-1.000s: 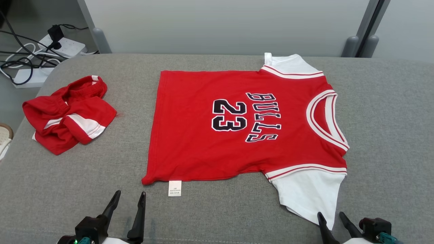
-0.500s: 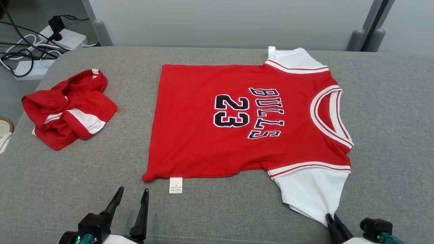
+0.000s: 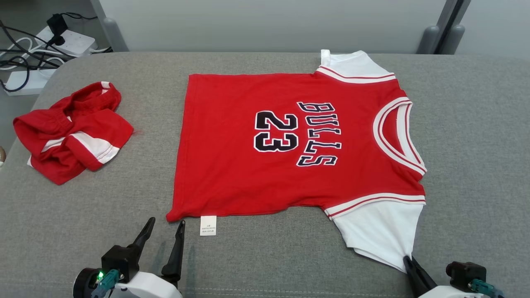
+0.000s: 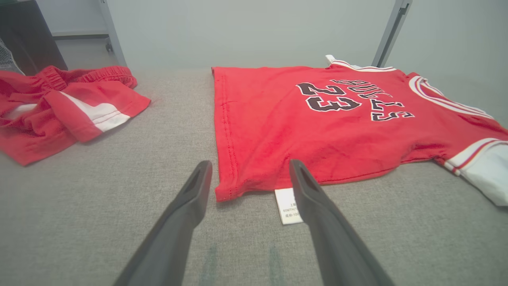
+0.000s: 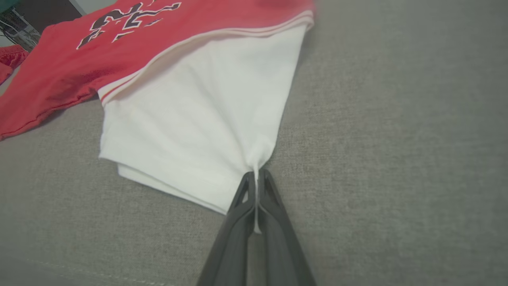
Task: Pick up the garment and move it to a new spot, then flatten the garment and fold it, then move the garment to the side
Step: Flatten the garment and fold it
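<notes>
The garment (image 3: 265, 140) is a red jersey with "BULLS 23" in black and white sleeves, lying flat on the grey surface with its collar to the right. My right gripper (image 3: 408, 260) is shut on the corner of the near white sleeve (image 5: 206, 115), the cloth pinched between its fingertips (image 5: 256, 176). My left gripper (image 3: 165, 225) stands open just short of the jersey's near left hem corner (image 4: 228, 190), with the white care label (image 4: 287, 204) beside its right finger.
A crumpled pair of red shorts with white stripes (image 3: 68, 130) lies to the left of the jersey. The grey cushioned surface (image 3: 476, 145) ends at a grey wall behind. Power strips and cables (image 3: 37, 45) lie on the floor at the far left.
My right gripper has closed on the white sleeve's corner. The left gripper has crept forward toward the hem corner, staying open. The head view shifted a little.
</notes>
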You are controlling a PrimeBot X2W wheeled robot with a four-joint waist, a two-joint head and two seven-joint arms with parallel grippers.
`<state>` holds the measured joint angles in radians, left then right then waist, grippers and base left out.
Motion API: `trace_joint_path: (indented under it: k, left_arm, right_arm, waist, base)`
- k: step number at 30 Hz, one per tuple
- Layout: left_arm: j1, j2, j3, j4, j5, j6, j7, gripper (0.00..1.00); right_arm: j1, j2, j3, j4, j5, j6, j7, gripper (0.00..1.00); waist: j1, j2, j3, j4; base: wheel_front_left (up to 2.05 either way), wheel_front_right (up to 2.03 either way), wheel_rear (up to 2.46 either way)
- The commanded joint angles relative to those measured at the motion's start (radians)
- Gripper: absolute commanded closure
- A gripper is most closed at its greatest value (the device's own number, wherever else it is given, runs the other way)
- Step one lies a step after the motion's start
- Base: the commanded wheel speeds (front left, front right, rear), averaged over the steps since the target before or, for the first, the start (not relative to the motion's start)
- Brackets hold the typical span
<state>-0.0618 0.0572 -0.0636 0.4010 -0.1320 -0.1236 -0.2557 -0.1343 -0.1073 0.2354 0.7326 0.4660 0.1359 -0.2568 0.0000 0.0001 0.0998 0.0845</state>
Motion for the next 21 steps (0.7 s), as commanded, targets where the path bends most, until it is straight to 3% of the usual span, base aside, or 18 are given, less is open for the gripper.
trace_joint_path:
  k: [1, 21]
  left_arm:
    - [-0.052, 0.019, 0.032, -0.006, 0.001, -0.007, -0.006, 0.00]
    - [-0.182, 0.013, 0.076, 0.265, -0.116, -0.007, -0.006, 0.00]
  right_arm:
    - [-0.004, -0.027, 0.012, -0.003, 0.000, -0.005, -0.005, 1.00]
    - [-0.006, -0.075, 0.015, -0.027, -0.015, -0.005, -0.005, 1.00]
  waist:
    - [0.0000, -0.0001, 0.004, -0.009]
    - [0.0000, -0.0001, 0.054, -0.087]
  base:
    - [0.00, 0.00, 0.00]
    - [0.00, 0.00, 0.00]
